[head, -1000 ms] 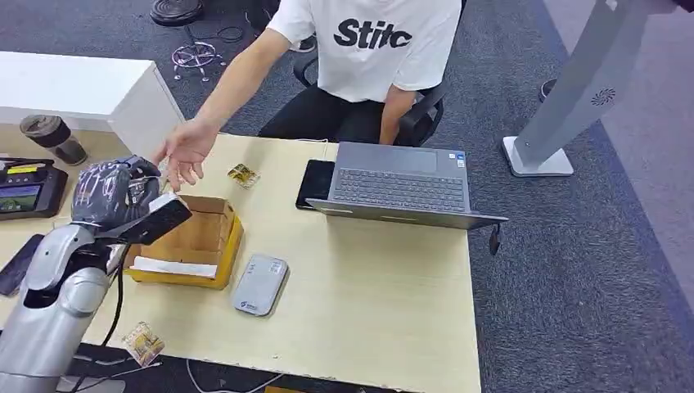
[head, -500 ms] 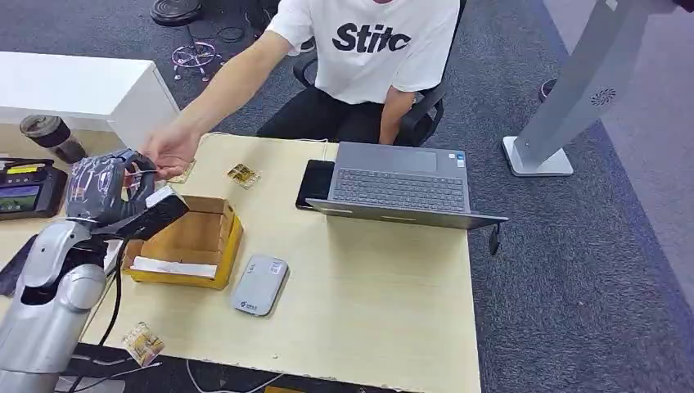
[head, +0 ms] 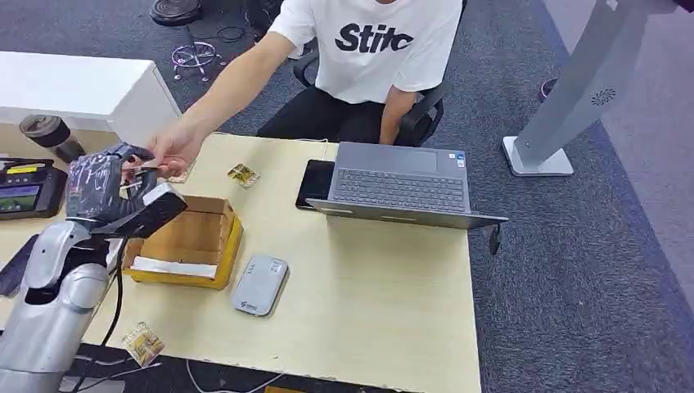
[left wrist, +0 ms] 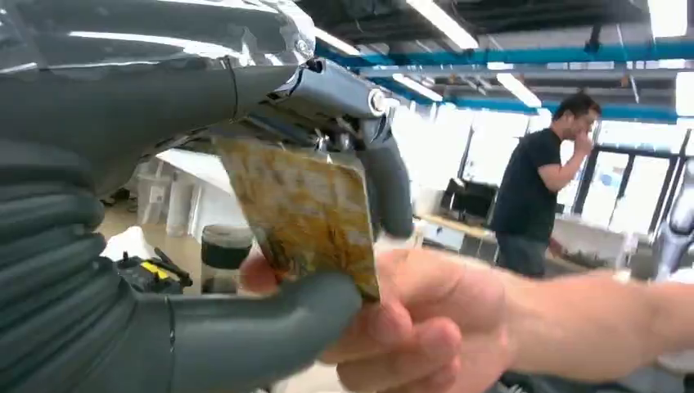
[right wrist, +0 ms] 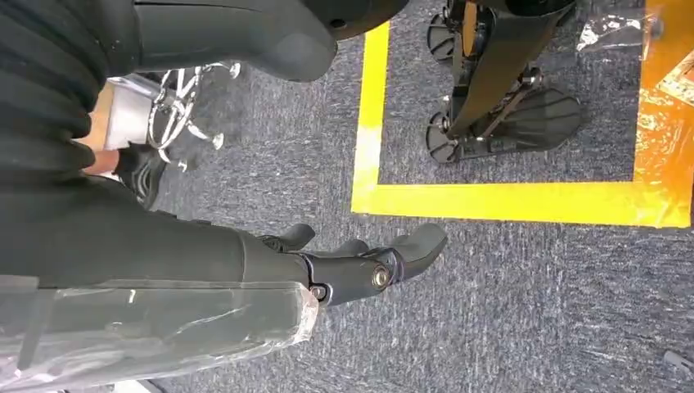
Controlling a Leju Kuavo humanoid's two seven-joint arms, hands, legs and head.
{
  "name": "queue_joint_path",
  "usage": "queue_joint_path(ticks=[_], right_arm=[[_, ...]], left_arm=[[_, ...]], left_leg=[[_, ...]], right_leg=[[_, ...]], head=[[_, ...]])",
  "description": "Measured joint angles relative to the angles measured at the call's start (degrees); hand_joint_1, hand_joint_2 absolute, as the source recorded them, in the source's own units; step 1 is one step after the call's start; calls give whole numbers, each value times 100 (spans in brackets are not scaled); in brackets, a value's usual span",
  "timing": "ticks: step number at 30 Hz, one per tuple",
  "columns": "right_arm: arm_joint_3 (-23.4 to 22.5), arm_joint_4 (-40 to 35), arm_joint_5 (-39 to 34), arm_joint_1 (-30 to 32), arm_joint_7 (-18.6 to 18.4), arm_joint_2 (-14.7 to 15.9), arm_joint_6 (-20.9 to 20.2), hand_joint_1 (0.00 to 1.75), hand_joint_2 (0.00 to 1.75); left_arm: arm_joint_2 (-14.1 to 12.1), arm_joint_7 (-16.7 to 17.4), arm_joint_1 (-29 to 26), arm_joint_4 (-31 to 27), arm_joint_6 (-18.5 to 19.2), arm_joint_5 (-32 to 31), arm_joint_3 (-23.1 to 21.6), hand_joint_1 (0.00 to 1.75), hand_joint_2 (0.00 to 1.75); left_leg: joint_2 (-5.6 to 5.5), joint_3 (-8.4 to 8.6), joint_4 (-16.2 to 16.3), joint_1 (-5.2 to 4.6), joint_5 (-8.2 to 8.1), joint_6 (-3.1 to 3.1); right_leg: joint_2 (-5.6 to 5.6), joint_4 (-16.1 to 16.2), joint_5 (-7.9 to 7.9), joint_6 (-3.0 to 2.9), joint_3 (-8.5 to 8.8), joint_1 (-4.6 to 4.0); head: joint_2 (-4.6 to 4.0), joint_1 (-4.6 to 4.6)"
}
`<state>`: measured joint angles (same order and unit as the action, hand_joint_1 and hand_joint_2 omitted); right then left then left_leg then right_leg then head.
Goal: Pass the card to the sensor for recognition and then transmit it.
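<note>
Table (head: pixel 368 295): pale wood top, a person seated at its far side.
Laptop (head: pixel 401 182): grey, open, at the far edge; a black tablet (head: pixel 314 182) lies touching its left side.
Cardboard box (head: pixel 190 239): open, shallow, yellow-sided, just beside the left hand and between it and the table's middle.
Reader (head: pixel 259 284): flat grey-white device, near the box's right corner, lying apart from it.
Left hand (head: pixel 102 184): raised above the table's left edge, thumb and fingers closed on the card; the person's hand (head: pixel 170 147) meets it from the far side and also grasps the card.
Right hand (right wrist: pixel 360 266): hanging over grey carpet, fingers loosely apart, holding nothing.
Card (left wrist: pixel 303 213): mottled gold-brown, glossy, rectangular, upright between the robot's thumb and fingers, its lower corner against the person's fingers.
Spare cards: one (head: pixel 243 175) on the table beyond the box, one (head: pixel 143 343) at the near edge.
</note>
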<state>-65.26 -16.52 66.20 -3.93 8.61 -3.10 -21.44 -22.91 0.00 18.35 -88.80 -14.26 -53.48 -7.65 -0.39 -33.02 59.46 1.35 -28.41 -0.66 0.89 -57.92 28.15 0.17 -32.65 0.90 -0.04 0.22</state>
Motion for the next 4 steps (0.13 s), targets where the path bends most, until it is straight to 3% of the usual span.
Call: queue_joint_path(ticks=[4], right_arm=[[0, 0, 85, -1, -15, -22, 0, 0, 175]], left_arm=[[142, -52, -17, -2, -199, 127, 33, 0, 175]], left_leg=[[0, 0, 0, 0, 0, 0]], right_leg=[[0, 0, 0, 0, 1, 0]], head=[[0, 0]])
